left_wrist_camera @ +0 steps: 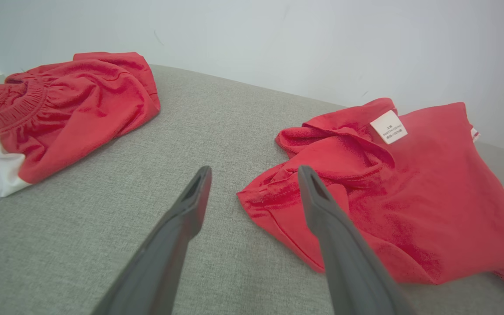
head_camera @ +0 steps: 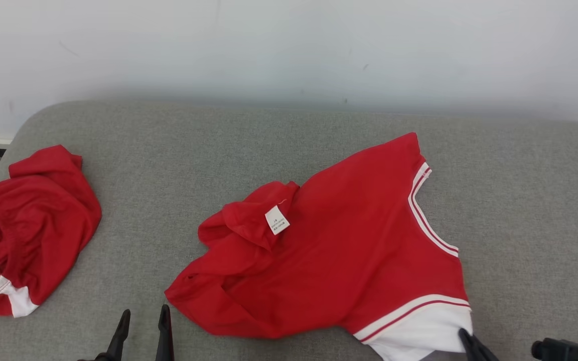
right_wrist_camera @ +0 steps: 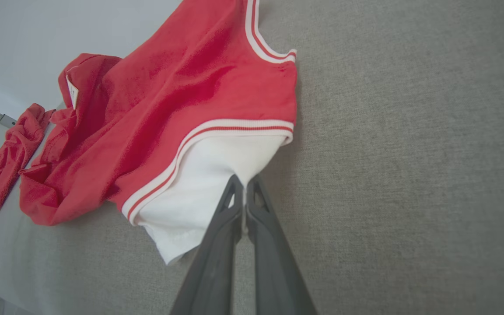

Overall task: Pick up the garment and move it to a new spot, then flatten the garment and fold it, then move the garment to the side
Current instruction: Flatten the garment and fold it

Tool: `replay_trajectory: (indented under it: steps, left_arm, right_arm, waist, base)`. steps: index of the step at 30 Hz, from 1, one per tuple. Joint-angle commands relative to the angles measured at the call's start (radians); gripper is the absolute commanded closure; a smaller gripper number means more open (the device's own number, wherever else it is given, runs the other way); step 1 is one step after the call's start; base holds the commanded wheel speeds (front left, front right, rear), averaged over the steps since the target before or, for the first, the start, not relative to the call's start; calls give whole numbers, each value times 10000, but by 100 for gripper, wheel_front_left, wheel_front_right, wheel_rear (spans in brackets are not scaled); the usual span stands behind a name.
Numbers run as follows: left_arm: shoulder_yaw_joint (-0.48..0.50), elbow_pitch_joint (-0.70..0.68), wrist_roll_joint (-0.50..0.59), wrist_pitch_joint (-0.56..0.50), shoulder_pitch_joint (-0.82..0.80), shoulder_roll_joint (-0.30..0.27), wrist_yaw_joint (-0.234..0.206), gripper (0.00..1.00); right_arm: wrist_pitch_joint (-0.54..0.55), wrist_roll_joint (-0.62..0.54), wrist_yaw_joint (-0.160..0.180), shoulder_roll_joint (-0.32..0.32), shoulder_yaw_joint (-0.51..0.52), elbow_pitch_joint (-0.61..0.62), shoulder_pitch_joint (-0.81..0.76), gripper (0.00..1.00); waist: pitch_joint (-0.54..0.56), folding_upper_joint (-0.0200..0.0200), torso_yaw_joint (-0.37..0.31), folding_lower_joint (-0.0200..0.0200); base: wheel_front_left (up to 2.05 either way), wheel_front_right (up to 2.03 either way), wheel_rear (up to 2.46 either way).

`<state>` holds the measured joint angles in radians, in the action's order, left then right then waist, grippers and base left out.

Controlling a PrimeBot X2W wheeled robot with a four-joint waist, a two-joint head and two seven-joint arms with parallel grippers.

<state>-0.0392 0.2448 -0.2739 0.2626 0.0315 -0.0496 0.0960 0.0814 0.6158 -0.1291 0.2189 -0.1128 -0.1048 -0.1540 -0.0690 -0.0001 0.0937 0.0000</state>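
Two dark two-fingered claws here, left claw [head_camera: 145, 311] and right claw [right_wrist_camera: 244, 184]. Two red-and-white cloth garments: one jersey top [head_camera: 349, 250] touching the right claw, one crumpled shorts [head_camera: 28, 225] well left of the left claw. One white sewn-in label [head_camera: 277, 220], one grey fabric cushion [head_camera: 289, 135].

A red knit garment [head_camera: 349, 250] with white-and-red striped trim [head_camera: 424, 210] lies on the grey fabric surface [head_camera: 193, 150], centre to lower right in the head view. Its right part is spread fairly flat. Its left part, towards the lower middle of the frame, is bunched and folded over itself, showing a white care label [head_camera: 277, 219]. A white panel [head_camera: 419, 331] sits at the lower right of the frame, where the right gripper [right_wrist_camera: 244, 181] pinches its edge.
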Motion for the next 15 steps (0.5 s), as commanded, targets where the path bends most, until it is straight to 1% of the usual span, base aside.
replay_trajectory:
  steps: [1, 3, 4, 5, 6, 8, 12, 15]
  left_arm:
    - [43, 2, 96, 38, 22, -11, 4, 0]
    - [108, -10, 110, 38, 39, -9, 24, 0]
    - [146, -11, 116, 38, 59, -9, 33, 0]
    - [177, -4, 125, 38, 81, -9, 43, 0]
    - [230, 29, 159, 38, 113, -9, 63, 0]
    - [274, 43, 174, 38, 136, -9, 90, 0]
    - [266, 46, 282, 38, 2, -9, 122, 0]
    - [80, 198, 504, 38, -158, -8, 193, 0]
  right_arm:
    - [269, -105, -33, -48, 303, 294, -213, 100]
    - [600, -356, -33, -223, 647, 506, -468, 100]
    - [531, -574, -33, -301, 810, 667, -498, 75]
    - [469, -852, -33, -365, 941, 774, -498, 12]
    - [318, -1336, -33, -567, 1076, 869, -526, 0]
    - [63, -1907, -33, -657, 1154, 951, -500, 0]
    - [-642, -2611, -33, -929, 1351, 955, -297, 0]
    - [-1186, -3043, -33, -1050, 1243, 763, -118, 0]
  waist:
    - [-19, 1, 10, 0]
    - [-39, 1, 3, 0]
    - [-41, 1, -7, 0]
    - [-40, 1, -17, 0]
    - [-19, 1, -55, 0]
    - [-19, 1, -91, 0]
    - [-42, 1, -204, 0]
    - [-72, 1, -316, 0]
  base:
    - [0, 0, 0]
    - [0, 0, 0]
    - [0, 0, 0]
    - [0, 0, 0]
    - [0, 0, 0]
    - [0, 0, 0]
    - [0, 0, 0]
    - [0, 0, 0]
